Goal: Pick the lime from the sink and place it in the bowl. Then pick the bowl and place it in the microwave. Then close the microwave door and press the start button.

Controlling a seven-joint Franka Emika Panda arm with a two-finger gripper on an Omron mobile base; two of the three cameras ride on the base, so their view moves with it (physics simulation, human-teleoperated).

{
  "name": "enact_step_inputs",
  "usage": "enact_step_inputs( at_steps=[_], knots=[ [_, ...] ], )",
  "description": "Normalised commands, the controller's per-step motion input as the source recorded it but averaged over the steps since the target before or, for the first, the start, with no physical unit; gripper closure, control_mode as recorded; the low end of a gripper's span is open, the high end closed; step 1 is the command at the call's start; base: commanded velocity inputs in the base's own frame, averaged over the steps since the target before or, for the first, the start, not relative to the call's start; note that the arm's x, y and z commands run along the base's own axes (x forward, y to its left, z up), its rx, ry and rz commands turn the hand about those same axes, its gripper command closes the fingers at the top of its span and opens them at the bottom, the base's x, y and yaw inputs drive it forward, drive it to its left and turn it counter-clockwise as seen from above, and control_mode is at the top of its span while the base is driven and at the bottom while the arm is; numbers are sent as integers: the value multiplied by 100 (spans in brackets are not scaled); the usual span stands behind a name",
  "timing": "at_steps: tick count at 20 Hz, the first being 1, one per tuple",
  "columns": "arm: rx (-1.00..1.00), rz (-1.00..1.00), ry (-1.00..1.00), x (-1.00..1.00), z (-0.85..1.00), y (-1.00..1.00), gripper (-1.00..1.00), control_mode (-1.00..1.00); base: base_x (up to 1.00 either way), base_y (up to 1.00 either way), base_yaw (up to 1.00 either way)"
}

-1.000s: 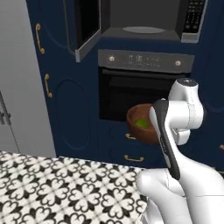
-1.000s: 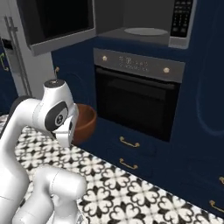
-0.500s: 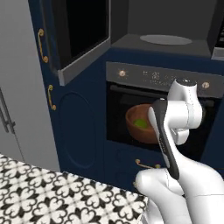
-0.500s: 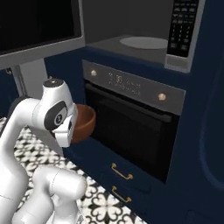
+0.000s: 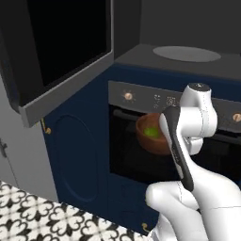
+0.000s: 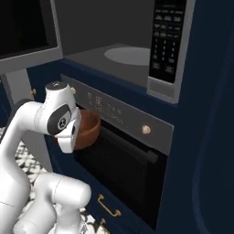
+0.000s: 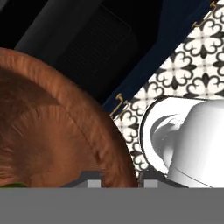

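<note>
Here, the white arm holds the wooden bowl (image 5: 151,140) up in front of the black oven (image 6: 132,167), below the open microwave (image 6: 123,57). The gripper (image 7: 117,181) pinches the bowl's rim between narrowly parted fingers. The lime (image 5: 151,133) sits inside the bowl.

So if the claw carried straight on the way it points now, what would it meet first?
Its own load: the claw is shut on the bowl rim. Beyond that, probably the patterned floor below the oven, though depth is unclear.

Navy cabinets (image 5: 77,155), black-and-white patterned floor (image 5: 42,219), black wall oven (image 6: 123,155).
</note>
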Motion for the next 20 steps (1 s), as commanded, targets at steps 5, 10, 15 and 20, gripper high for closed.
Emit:
enact_step_inputs(
  at_steps=[5,10,15,20],
  knots=[
    [0,0,0,0,0,0,100,100,63,22,12],
    [0,0,0,0,0,0,100,100,33,0,21],
    [0,0,0,0,0,0,100,100,-2,-11,17],
    [0,0,0,0,0,0,100,100,-4,-10,12]
  ],
)
